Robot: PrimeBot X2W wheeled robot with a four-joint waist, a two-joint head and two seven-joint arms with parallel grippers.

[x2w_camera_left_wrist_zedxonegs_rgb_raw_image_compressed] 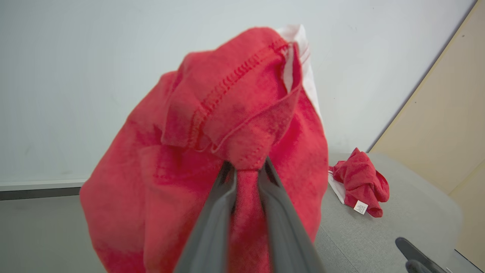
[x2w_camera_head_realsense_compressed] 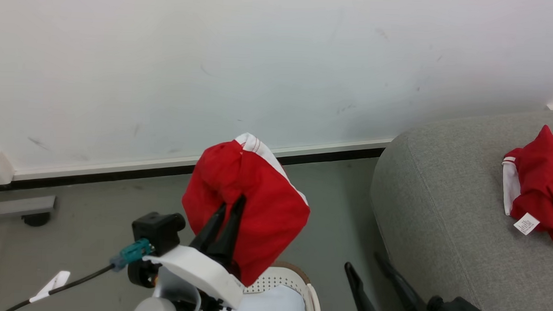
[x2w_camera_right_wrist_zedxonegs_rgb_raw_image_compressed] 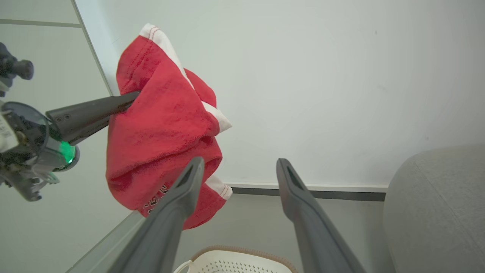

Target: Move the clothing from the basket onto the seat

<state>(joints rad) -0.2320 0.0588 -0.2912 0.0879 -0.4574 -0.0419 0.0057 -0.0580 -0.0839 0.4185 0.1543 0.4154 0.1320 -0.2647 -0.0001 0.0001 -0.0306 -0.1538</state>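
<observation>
Holding the bright red soft fabric garment (x2w_camera_head_realsense_compressed: pixel 261 205) by one small fold worries me: a quick swing towards the large grey woven sofa seat (x2w_camera_head_realsense_compressed: pixel 440 207) could let it slip to the floor. My left gripper (x2w_camera_head_realsense_compressed: pixel 232 208) is clamped on that fold, above the cream perforated plastic basket (x2w_camera_head_realsense_compressed: pixel 295 273). My right gripper (x2w_camera_head_realsense_compressed: pixel 363 265) is spread wide and holds nothing.

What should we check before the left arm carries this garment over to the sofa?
1. Grip: left gripper shut on the held garment: ok.
2. Lift: held garment hangs clear above the basket: ok.
3. Other arm: right gripper open, holding nothing: ok.
4. Target: bare seat surface beside the garment on the seat: ok.
5. More clothing left in the basket: cannot tell.
</observation>
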